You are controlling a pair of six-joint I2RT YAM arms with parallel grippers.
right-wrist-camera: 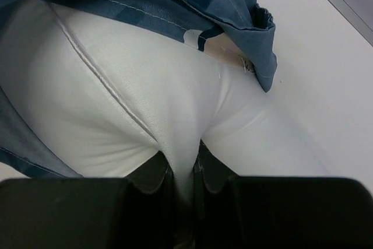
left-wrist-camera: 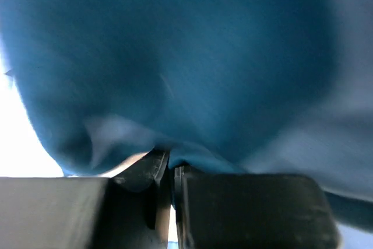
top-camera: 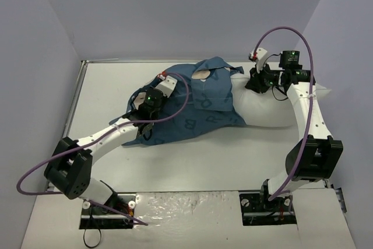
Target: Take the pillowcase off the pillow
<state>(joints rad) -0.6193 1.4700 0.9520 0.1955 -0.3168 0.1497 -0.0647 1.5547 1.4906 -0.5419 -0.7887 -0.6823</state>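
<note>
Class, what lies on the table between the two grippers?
Top view: pillowcase, then bare pillow, span from left gripper to right gripper.

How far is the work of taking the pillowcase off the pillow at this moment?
Done: the dark-blue printed cloth pillowcase is drawn back, so the right part of the white stuffed pillow lies bare. In hand: the left end effector is shut on the blue cloth, and the right end effector pinches the white pillow. To do: the pillowcase covers the pillow's left part and must slide off.
</note>
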